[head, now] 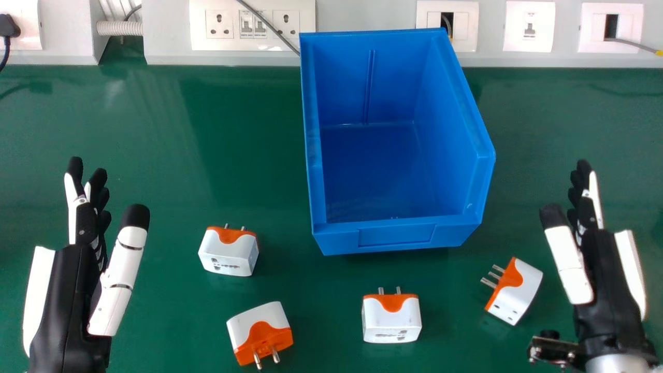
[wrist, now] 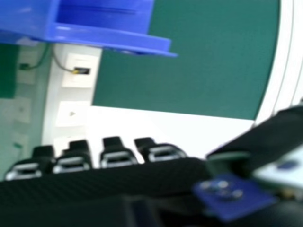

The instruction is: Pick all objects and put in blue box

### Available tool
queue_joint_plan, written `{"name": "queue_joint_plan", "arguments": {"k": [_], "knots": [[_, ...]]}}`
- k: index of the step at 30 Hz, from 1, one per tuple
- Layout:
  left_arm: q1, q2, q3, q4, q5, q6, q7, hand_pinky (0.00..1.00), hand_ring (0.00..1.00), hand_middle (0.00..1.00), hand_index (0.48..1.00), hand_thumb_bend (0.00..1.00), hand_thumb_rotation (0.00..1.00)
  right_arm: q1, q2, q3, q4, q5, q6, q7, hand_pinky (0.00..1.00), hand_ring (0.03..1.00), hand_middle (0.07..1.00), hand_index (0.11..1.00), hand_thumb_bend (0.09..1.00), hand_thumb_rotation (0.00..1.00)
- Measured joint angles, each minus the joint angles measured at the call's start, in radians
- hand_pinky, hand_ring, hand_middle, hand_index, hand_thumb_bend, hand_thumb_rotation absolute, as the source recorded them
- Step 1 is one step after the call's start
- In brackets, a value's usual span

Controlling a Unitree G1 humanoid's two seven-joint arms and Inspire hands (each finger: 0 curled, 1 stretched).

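Note:
The blue box [head: 396,171] stands on the table at the back centre with nothing inside; part of the box [wrist: 109,33] shows in the right hand view. Four white and orange plug adapters lie in front: one [head: 228,254] left of the box, one [head: 259,331] nearest the front, one [head: 392,321] below the box, one [head: 515,295] at right. My left hand [head: 67,290] is left of the adapters, fingers straight, holding nothing. My right hand [head: 601,269] is just right of the rightmost adapter, apart from it, open; in the right hand view the hand [wrist: 113,153] shows its fingertips.
The green table [head: 207,129] reaches back to a grey trunking [head: 362,15] with sockets, switches and cables behind the box. A black plug [head: 8,26] with its cable is at the far left back.

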Motion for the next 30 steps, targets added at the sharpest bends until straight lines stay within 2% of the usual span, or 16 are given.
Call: {"name": "queue_joint_plan", "arguments": {"k": [3,5,8,10,12,14,19,21,24,26,28,30], "knots": [[0.001,-0.002,0.004,0.0,0.008,-0.009,0.006,1.0,1.0,1.0,1.0,0.53,0.91,-0.012,-0.013,-0.007,-0.009,0.012,0.01,0.013,0.94,0.994,1.0,1.0,0.642,1.0],[0.0,-0.002,0.008,0.0,0.007,-0.01,0.007,1.0,1.0,1.0,1.0,0.58,0.92,-0.028,-0.021,-0.009,-0.009,0.012,0.019,0.018,0.94,0.992,1.0,1.0,0.666,1.0],[0.0,-0.002,0.011,0.002,0.007,-0.01,0.006,1.0,1.0,1.0,1.0,0.56,0.91,-0.069,-0.027,-0.01,-0.01,0.012,0.033,0.019,0.96,0.993,1.0,1.0,0.705,1.0],[-0.002,-0.003,0.011,0.003,0.006,-0.013,0.006,1.0,1.0,1.0,1.0,0.52,0.9,-0.099,-0.03,-0.01,-0.01,0.007,0.042,0.018,0.89,0.942,0.979,0.993,0.694,1.0],[-0.002,-0.005,0.012,0.004,0.004,-0.019,0.006,1.0,1.0,1.0,1.0,0.51,0.89,-0.125,-0.036,-0.01,-0.009,0.004,0.041,0.017,0.87,0.923,0.974,0.991,0.689,1.0],[-0.003,-0.008,0.012,0.004,0.003,-0.019,0.007,1.0,1.0,1.0,1.0,0.55,0.89,-0.145,-0.04,-0.01,-0.009,0.004,0.041,0.017,0.88,0.929,0.983,0.995,0.694,1.0],[-0.001,-0.011,0.013,0.003,0.003,-0.022,0.012,1.0,1.0,1.0,1.0,0.49,0.89,-0.126,-0.044,-0.008,-0.023,-0.003,0.041,0.018,0.91,0.976,1.0,1.0,0.726,1.0],[0.003,-0.013,0.014,0.003,0.003,-0.024,0.013,1.0,1.0,1.0,1.0,0.53,0.9,-0.097,-0.048,-0.006,-0.04,-0.023,0.042,0.018,0.92,0.995,1.0,1.0,0.736,1.0],[0.008,-0.016,0.014,0.004,0.002,-0.033,0.012,1.0,1.0,1.0,1.0,0.53,0.9,-0.053,-0.052,-0.003,-0.056,-0.036,0.039,0.02,0.93,1.0,1.0,1.0,0.719,1.0],[0.01,-0.017,0.014,0.004,0.002,-0.041,0.011,1.0,1.0,1.0,1.0,0.54,0.91,-0.019,-0.056,-0.001,-0.055,-0.045,0.017,0.02,0.94,1.0,1.0,1.0,0.719,1.0],[0.012,-0.017,0.015,0.004,0.001,-0.042,0.011,1.0,1.0,1.0,1.0,0.49,0.9,0.008,-0.056,0.0,-0.055,-0.059,-0.009,0.019,0.94,1.0,1.0,1.0,0.726,1.0],[0.016,-0.018,0.015,0.004,0.001,-0.043,0.011,1.0,1.0,1.0,1.0,0.5,0.9,0.029,-0.056,0.0,-0.043,-0.072,-0.046,0.012,0.95,1.0,1.0,1.0,0.75,1.0]]}}
